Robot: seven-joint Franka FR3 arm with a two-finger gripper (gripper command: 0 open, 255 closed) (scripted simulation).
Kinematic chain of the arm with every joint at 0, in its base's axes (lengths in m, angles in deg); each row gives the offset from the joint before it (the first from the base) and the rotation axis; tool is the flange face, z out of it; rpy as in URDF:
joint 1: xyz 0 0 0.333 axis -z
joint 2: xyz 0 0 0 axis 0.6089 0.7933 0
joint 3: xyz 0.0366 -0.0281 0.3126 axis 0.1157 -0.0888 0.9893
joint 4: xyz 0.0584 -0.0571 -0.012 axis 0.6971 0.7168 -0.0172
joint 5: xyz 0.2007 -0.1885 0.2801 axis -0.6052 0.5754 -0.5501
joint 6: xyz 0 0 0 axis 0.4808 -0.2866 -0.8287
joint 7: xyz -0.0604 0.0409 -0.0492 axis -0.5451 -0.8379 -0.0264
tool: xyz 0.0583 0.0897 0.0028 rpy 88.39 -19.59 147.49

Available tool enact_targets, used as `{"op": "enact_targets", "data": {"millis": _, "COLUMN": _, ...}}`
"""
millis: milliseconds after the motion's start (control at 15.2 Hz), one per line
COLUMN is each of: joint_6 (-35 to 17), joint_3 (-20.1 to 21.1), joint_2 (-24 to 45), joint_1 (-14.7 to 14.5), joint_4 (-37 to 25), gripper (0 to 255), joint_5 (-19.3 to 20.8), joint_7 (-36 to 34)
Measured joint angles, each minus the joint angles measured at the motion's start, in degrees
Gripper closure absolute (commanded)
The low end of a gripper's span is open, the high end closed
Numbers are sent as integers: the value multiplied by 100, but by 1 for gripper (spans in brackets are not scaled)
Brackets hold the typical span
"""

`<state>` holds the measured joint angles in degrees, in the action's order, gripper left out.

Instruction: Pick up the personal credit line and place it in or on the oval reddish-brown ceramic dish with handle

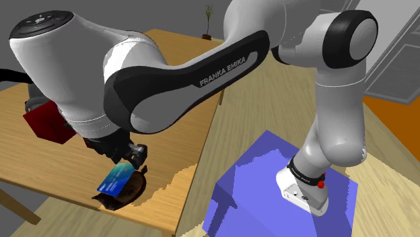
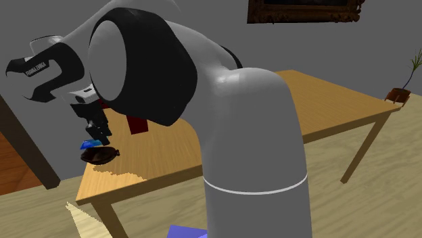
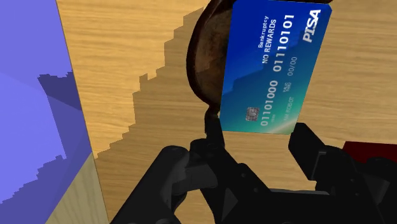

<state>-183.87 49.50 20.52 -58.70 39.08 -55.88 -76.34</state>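
A blue credit card [image 1: 117, 180] with white digits hangs tilted over a dark reddish-brown dish [image 1: 136, 189] that sits near the wooden table's [image 1: 182, 81] front corner. My gripper [image 1: 128, 160] is shut on the card's upper edge. In the wrist view the card [image 3: 273, 70] stands out from between the fingers, covering part of the dish [image 3: 205, 63] behind it, with the gripper [image 3: 261, 135] clasping its near edge. From the second exterior view, the card [image 2: 88, 144] floats just above the dish [image 2: 100, 155], under the gripper [image 2: 99, 134].
A dark red box [image 1: 47, 124] lies on the table behind the gripper. The purple-blue stand [image 1: 283, 188] is close to the table's edge. A small potted plant [image 2: 404, 84] stands at the far corner. The dish sits near the table's edge.
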Motion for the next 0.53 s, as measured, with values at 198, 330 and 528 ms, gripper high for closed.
{"op": "enact_targets", "data": {"millis": 198, "joint_6": -200, "joint_3": -25, "joint_2": 40, "joint_1": 23, "joint_4": 178, "gripper": 255, "joint_5": 44, "joint_7": -48}}
{"op": "enact_targets", "data": {"millis": 330, "joint_6": -330, "joint_3": -57, "joint_2": 105, "joint_1": 25, "joint_4": 262, "gripper": 255, "joint_5": 94, "joint_7": -77}}
{"op": "enact_targets", "data": {"millis": 528, "joint_6": -359, "joint_3": -61, "joint_2": 115, "joint_1": 21, "joint_4": 282, "gripper": 255, "joint_5": 104, "joint_7": -90}}
